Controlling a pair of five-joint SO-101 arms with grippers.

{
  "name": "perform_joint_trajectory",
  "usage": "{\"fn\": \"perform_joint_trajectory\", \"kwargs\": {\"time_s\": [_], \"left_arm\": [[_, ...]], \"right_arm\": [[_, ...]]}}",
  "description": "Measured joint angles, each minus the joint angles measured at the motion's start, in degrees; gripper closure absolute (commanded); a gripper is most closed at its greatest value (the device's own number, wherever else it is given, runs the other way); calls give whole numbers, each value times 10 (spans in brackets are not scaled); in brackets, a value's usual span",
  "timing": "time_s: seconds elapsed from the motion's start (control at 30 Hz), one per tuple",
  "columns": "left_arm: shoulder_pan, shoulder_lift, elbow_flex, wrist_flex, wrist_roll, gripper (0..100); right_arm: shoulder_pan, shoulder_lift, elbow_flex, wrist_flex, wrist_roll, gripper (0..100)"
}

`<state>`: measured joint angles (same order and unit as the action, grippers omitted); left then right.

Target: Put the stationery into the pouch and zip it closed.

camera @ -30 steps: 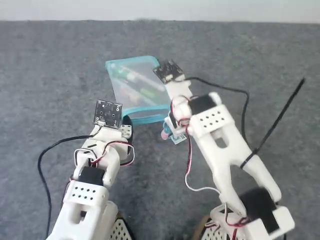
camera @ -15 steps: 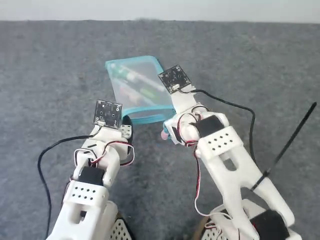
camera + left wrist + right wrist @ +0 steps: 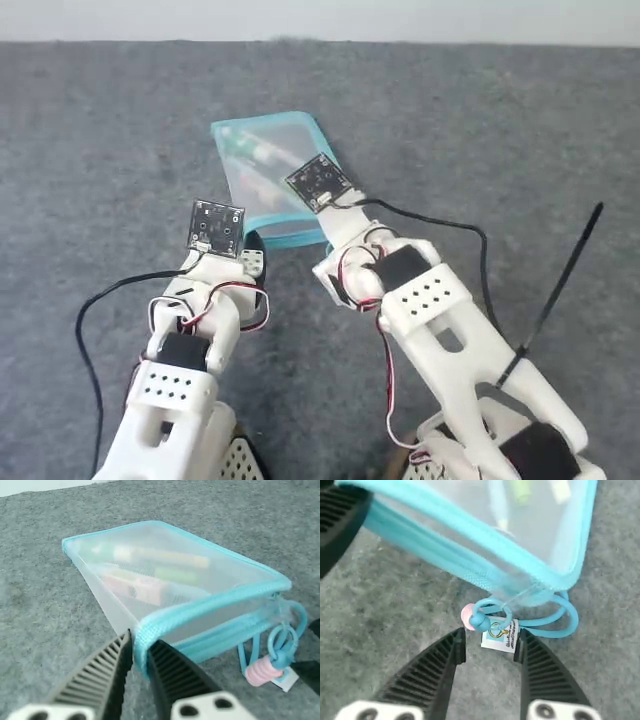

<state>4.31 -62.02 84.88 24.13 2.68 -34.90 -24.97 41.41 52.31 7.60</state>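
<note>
Pouch [image 3: 200,587]: left gripper [image 3: 139,652] is pinching its teal zipper edge at the near corner, jaws nearly together on the fabric. Right gripper [image 3: 490,639] is hanging over the other near corner with jaws apart, straddling the white tag [image 3: 500,635]. The tag is lying just beside the zip ring [image 3: 490,616] and pink bead [image 3: 468,614], with a blue cord loop [image 3: 562,620] trailing next to them. Stationery [image 3: 150,572] is showing through the pouch's clear side. The pouch is resting, near edge held up, on grey carpet [image 3: 520,130] between the two arms.
</note>
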Motion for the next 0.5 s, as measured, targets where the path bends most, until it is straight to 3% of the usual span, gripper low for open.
{"fn": "perform_joint_trajectory", "kwargs": {"time_s": [0.5], "left_arm": [[-1, 0, 0, 0, 0, 988]], "right_arm": [[-14, 113, 3, -120, -38, 864]]}}
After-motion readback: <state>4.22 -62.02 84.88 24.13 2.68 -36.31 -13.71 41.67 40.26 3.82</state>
